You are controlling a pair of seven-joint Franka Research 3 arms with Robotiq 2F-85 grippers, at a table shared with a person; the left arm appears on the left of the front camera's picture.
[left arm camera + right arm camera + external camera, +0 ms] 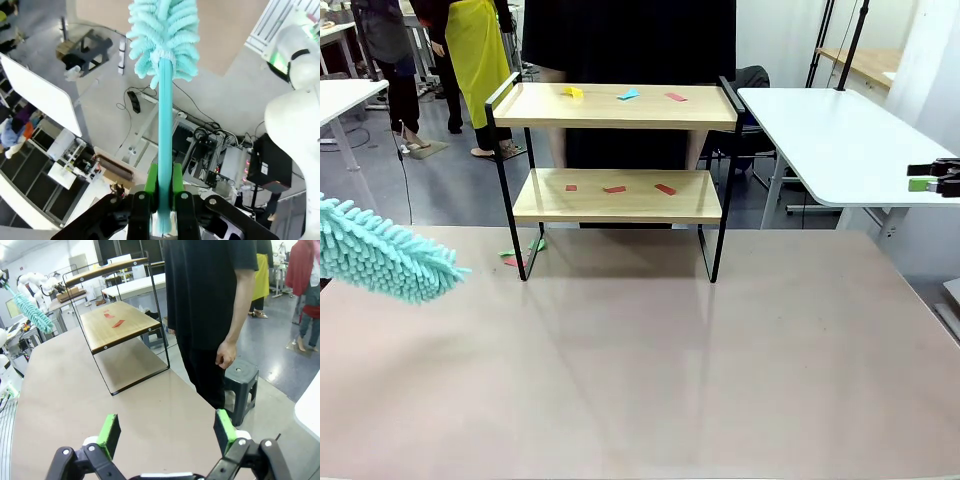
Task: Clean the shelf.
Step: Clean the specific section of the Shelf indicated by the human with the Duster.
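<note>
Clamping the duster (390,262) by its handle so the head can sweep, the left gripper (164,181) holds it over the table's (720,350) left edge, while the littered shelf (620,106) stands at the far edge and the right gripper (169,432) gapes wide, idle.

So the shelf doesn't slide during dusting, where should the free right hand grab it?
Probably the raised black end rail of the shelf nearest the right hand, approached from above: that bar is thin, stands clear of the top board, and suits the open jaws.
</note>
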